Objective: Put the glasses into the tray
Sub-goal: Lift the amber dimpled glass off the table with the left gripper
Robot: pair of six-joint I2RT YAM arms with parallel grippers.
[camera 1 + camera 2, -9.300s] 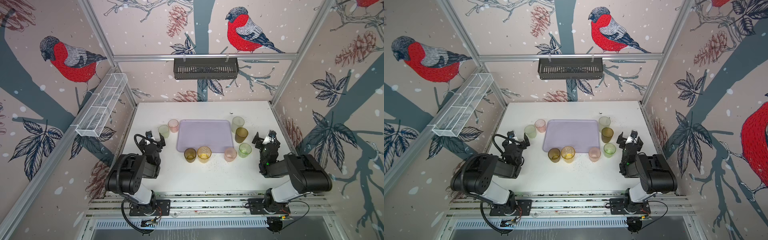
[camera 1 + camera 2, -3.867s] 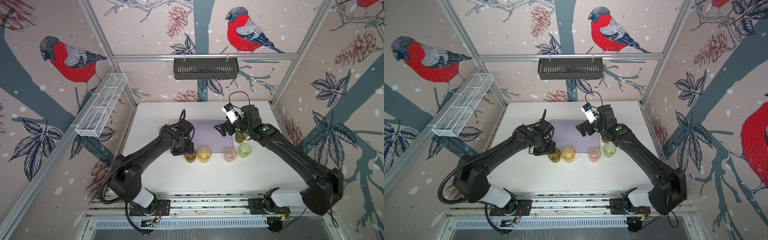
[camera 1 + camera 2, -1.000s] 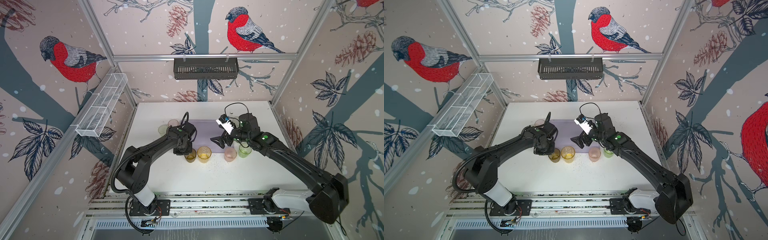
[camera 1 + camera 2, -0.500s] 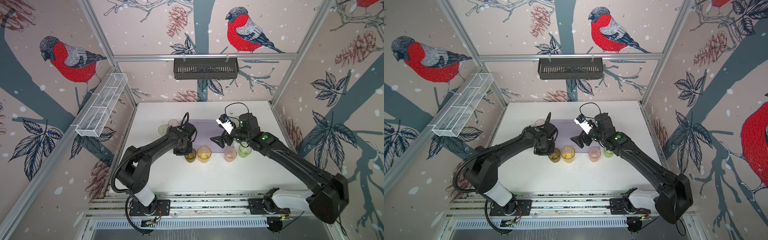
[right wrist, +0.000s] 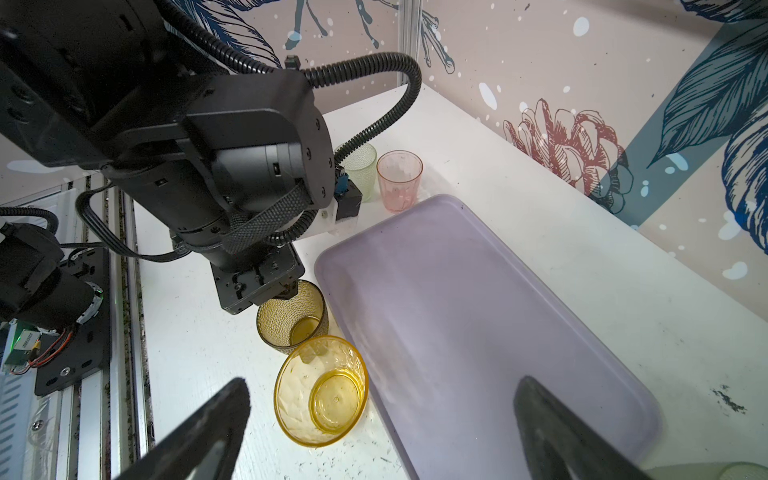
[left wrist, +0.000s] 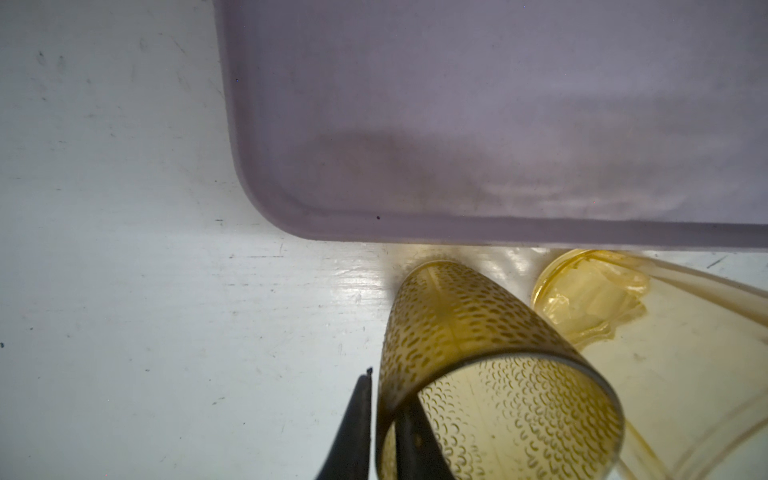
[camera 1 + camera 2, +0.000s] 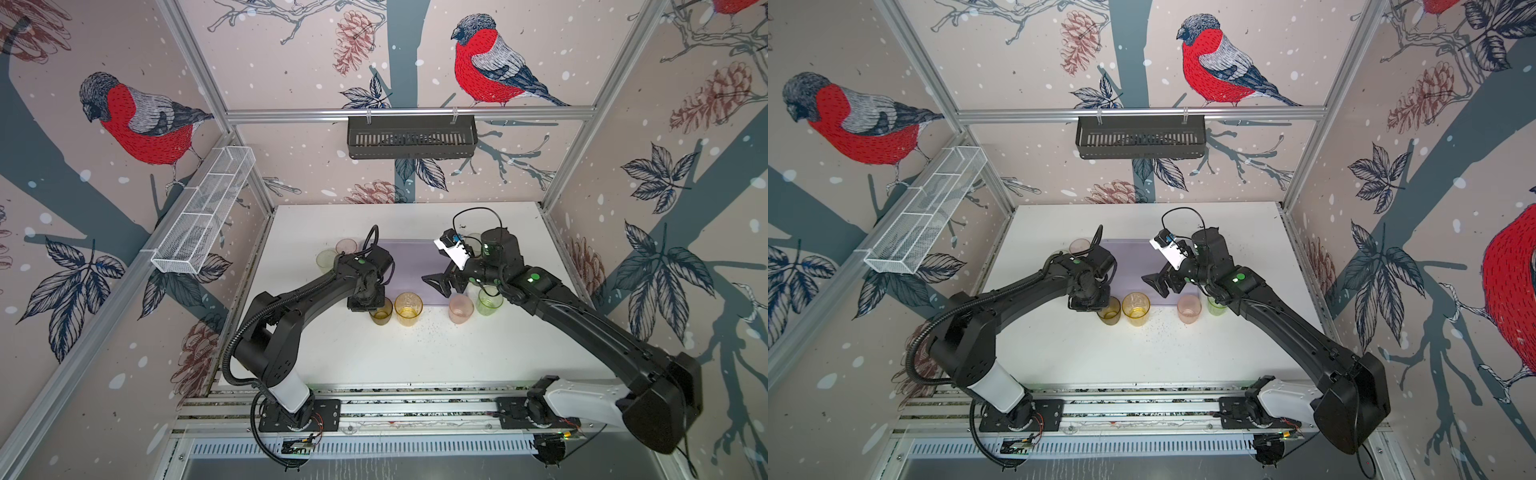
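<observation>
Pinching the amber glass wall beside the tray
Left gripper is being closed on its rim; a tilt is being risked; right gripper is being held agape

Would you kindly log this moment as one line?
left gripper: pinching brown glass wall | right gripper: open above tray | tray: empty

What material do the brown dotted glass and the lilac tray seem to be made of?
The brown glass looks like translucent tinted plastic, though it could be real glass: light passes through its thin wall, which carries a fine embossed dot pattern. The left gripper pinches its rim. The tray looks like matte moulded plastic or silicone: opaque, soft dull sheen, rounded corners, low rim.
</observation>
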